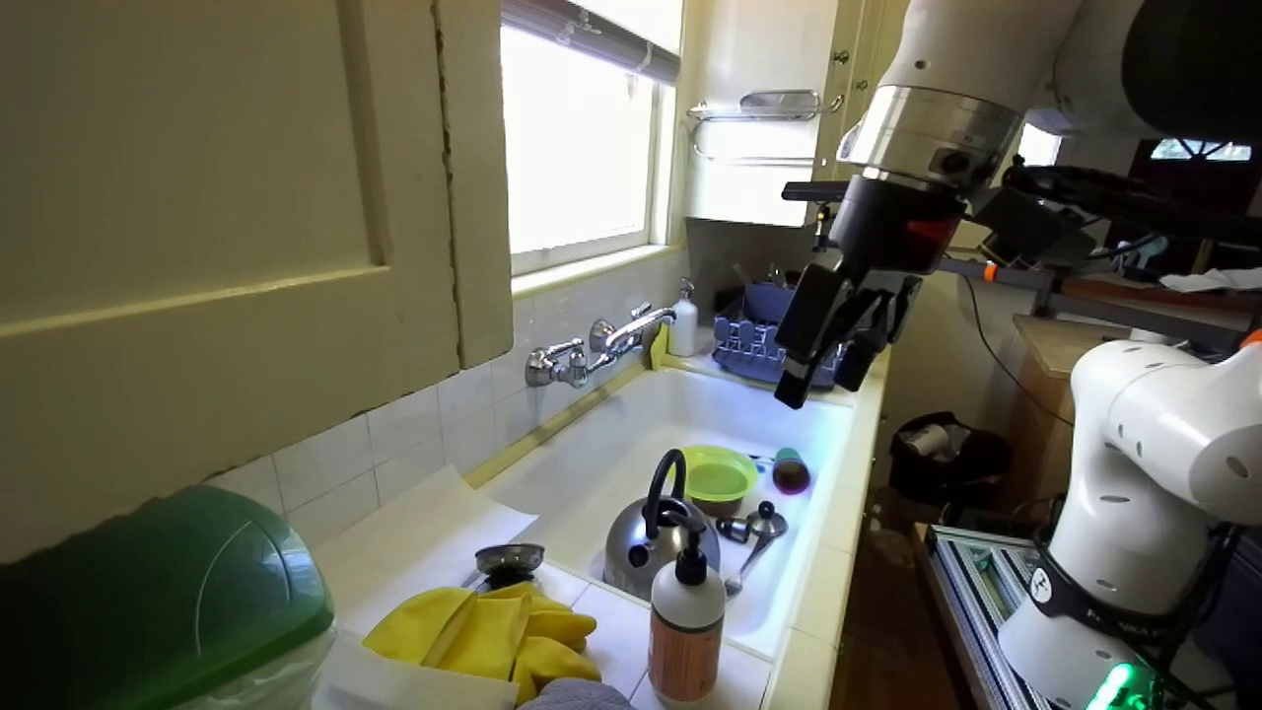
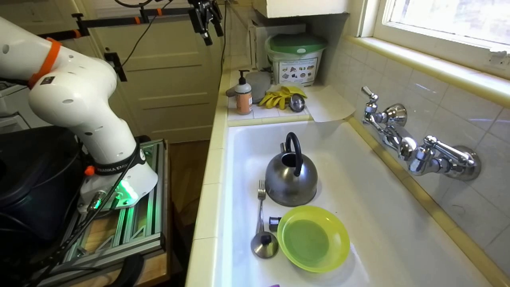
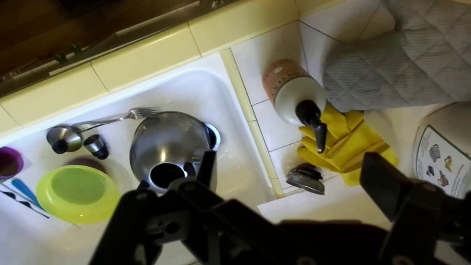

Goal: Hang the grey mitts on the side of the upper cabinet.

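Note:
The grey mitts lie on the white tiled counter beside the sink. They show as quilted grey fabric at the right of the wrist view (image 3: 408, 70) and behind the soap bottle in an exterior view (image 2: 261, 84). Only a sliver shows at the bottom edge of an exterior view (image 1: 577, 696). The upper cabinet (image 1: 197, 187) is cream with a recessed panel; its lower part shows above the bin in an exterior view (image 2: 303, 8). My gripper (image 1: 823, 380) is open and empty, high above the sink area and apart from the mitts. Its spread fingers show in the wrist view (image 3: 289, 162).
A soap bottle (image 2: 244, 97), yellow gloves (image 2: 281, 97) and a metal strainer (image 2: 297, 103) stand or lie near the mitts. A green-lidded bin (image 2: 297, 59) stands behind. The sink holds a kettle (image 2: 293, 183), a green bowl (image 2: 314, 239) and utensils. A faucet (image 1: 631, 330) juts from the wall.

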Controlling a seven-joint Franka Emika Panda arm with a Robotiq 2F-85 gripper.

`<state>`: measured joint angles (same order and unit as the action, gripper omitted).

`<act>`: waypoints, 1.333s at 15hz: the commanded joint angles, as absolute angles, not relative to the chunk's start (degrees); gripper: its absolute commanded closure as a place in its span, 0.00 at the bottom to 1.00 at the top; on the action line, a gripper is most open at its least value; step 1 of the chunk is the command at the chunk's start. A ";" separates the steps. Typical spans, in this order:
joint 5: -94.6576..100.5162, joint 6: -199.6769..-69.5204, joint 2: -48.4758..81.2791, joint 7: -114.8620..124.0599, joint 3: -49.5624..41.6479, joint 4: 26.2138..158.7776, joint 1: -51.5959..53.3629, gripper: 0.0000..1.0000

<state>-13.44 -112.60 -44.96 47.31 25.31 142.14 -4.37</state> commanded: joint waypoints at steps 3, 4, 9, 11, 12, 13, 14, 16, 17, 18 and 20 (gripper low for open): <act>-11.45 -113.46 -42.04 50.48 24.20 140.94 -1.77 0.00; -11.45 -113.48 -41.72 50.47 23.94 140.87 -1.80 0.00; -11.46 -113.49 -41.53 50.46 23.80 140.84 -1.80 0.00; -11.41 -116.00 -37.94 51.70 26.28 139.33 -1.06 0.00; -11.53 -117.02 -35.39 53.07 28.01 138.01 -0.58 0.00; -11.05 -117.87 -33.40 54.73 29.38 137.01 -0.37 0.00; -10.57 -118.91 -31.13 56.16 30.57 135.80 0.13 0.00; -6.47 -121.93 -25.86 61.09 34.36 133.22 -0.33 0.00; -3.32 -123.58 -23.35 64.87 36.44 132.04 -1.36 0.00; -0.51 -124.54 -20.81 67.37 37.48 130.84 -1.48 0.00; 4.79 -125.99 -15.07 72.05 38.82 128.31 -1.46 0.00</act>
<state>-1.94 -124.13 -24.60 65.10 36.65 133.29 -0.93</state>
